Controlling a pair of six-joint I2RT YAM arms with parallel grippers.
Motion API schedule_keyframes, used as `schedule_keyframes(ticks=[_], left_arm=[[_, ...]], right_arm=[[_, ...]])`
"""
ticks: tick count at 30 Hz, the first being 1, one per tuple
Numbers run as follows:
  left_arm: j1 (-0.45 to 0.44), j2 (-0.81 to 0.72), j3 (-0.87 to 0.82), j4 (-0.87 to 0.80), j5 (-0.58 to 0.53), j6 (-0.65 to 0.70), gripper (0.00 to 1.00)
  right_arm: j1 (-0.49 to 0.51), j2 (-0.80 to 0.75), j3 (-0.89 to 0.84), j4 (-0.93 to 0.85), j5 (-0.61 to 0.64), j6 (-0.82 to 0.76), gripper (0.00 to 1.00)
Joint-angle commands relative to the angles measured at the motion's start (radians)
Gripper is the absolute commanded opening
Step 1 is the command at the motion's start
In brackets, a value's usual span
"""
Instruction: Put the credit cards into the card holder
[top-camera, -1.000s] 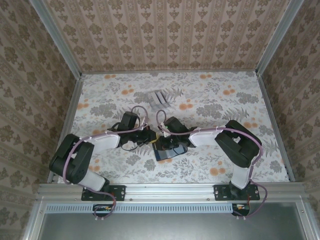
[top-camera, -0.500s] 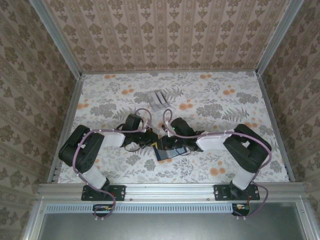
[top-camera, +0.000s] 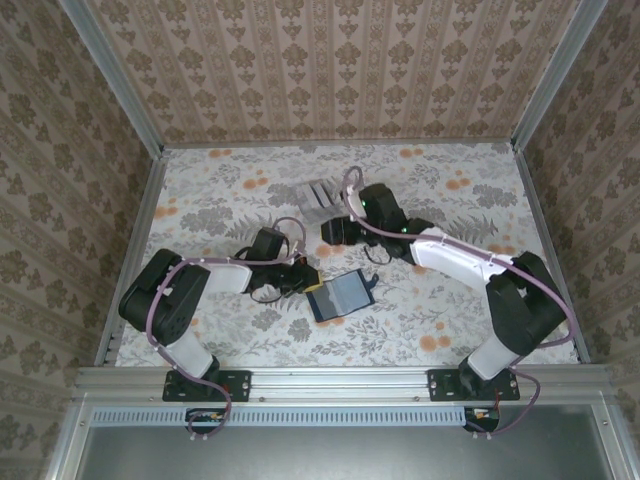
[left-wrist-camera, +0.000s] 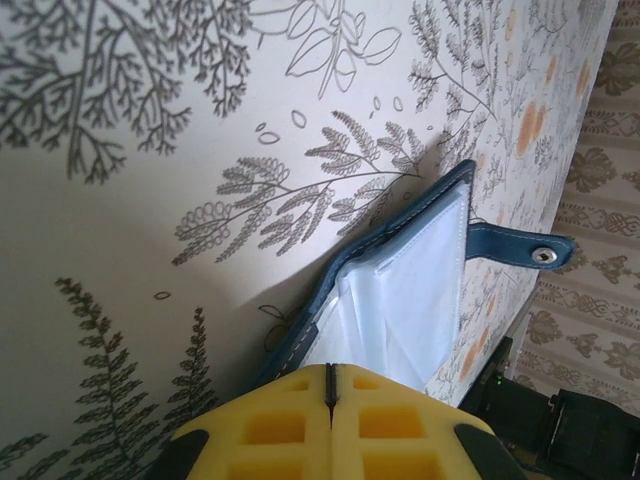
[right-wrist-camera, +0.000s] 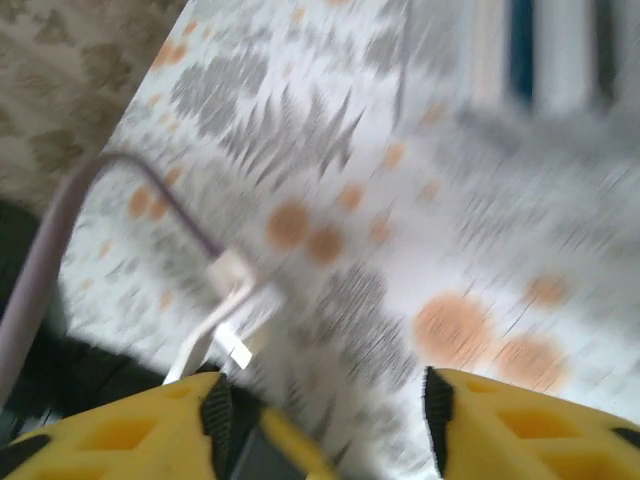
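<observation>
Floral-print table (top-camera: 450, 200). Right gripper (top-camera: 330, 229) has swung off card holder (top-camera: 341, 295) toward grey rack (top-camera: 318, 194), jaws now parted, empty. Left gripper (left-wrist-camera: 328, 395) stays pinched shut on holder's edge, keeping it open mid-table. Likely fetching next card.

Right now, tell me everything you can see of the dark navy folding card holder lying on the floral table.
The dark navy folding card holder lies open on the floral table, near its middle. It looks like stitched leatherette, with pale see-through plastic sleeves fanned inside and a small tab with a metal snap sticking out from one edge. The left gripper is shut on its left edge, yellow pads pressed together. Nothing else touches it.
</observation>
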Motion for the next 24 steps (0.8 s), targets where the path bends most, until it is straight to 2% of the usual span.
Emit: schedule_keyframes(ticks=[1, 7, 12, 20, 24], left_arm=[[0.001, 0.005, 0.028, -0.042, 0.021, 0.042, 0.06], [-0.002, -0.018, 0.028, -0.071, 0.016, 0.043, 0.07], [-0.004, -0.027, 0.028, -0.085, 0.013, 0.042, 0.07], [-0.002, -0.017, 0.042, -0.081, 0.013, 0.037, 0.07], [0.0, -0.002, 0.063, -0.084, 0.026, 0.039, 0.07]], right_arm=[[-0.016, 0.119, 0.132, -0.083, 0.145, -0.14, 0.63], [-0.025, 0.348, 0.371, -0.1, 0.155, -0.235, 0.67], [-0.022, 0.509, 0.566, -0.197, 0.183, -0.283, 0.71], [-0.019, 0.668, 0.768, -0.32, 0.249, -0.297, 0.73], [-0.007, 0.706, 0.825, -0.375, 0.349, -0.325, 0.72]])
